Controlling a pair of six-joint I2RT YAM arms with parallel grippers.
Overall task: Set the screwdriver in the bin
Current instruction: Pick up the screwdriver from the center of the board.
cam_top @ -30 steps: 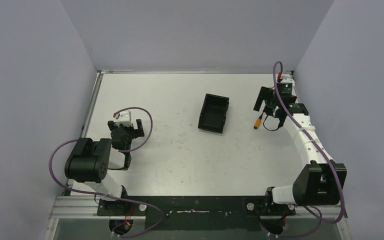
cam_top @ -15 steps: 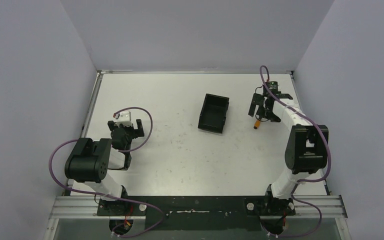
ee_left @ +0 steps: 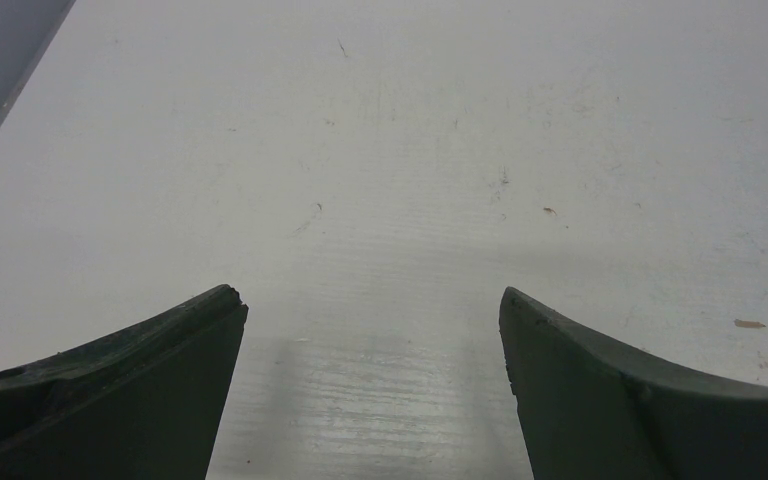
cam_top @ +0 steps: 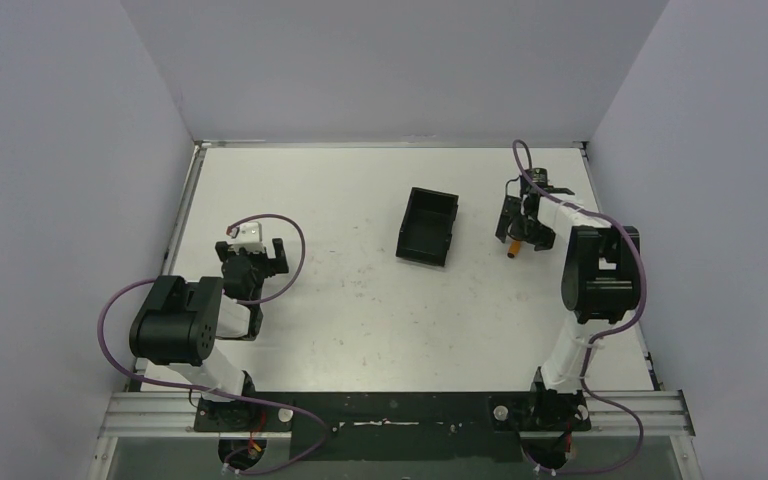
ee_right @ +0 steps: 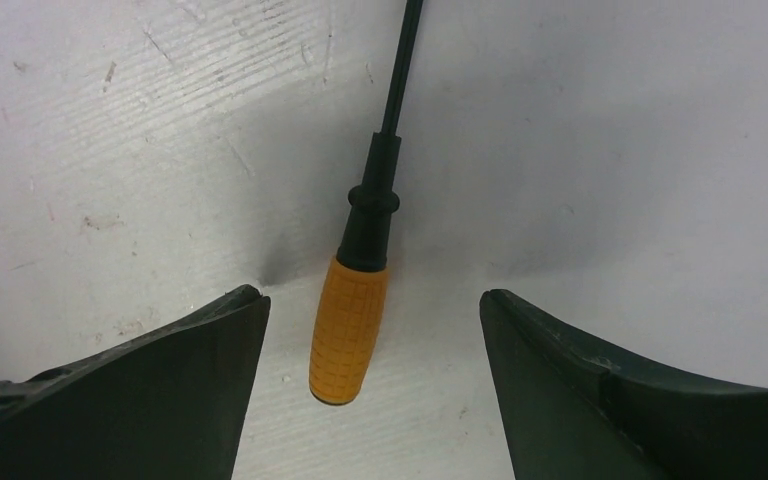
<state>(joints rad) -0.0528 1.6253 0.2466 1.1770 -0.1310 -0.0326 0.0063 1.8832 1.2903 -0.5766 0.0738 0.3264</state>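
The screwdriver [ee_right: 348, 330] lies flat on the white table, its orange handle toward me and its thin dark shaft [ee_right: 400, 70] pointing away. In the top view the screwdriver [cam_top: 513, 245] lies right of the black open-top bin [cam_top: 428, 226]. My right gripper [ee_right: 370, 296] is open just above the table, its jaws on either side of the handle's end without touching it; it also shows in the top view [cam_top: 517, 228]. My left gripper [ee_left: 369, 296] is open and empty over bare table, at the left in the top view [cam_top: 251, 260].
Grey walls enclose the table on the left, back and right. The right wall [cam_top: 700, 200] stands close behind the right arm. The bin is a short way left of the right gripper.
The right arm has folded in and its gripper has moved left and down over the screwdriver's handle. The screwdriver, the bin and the left arm have not moved.
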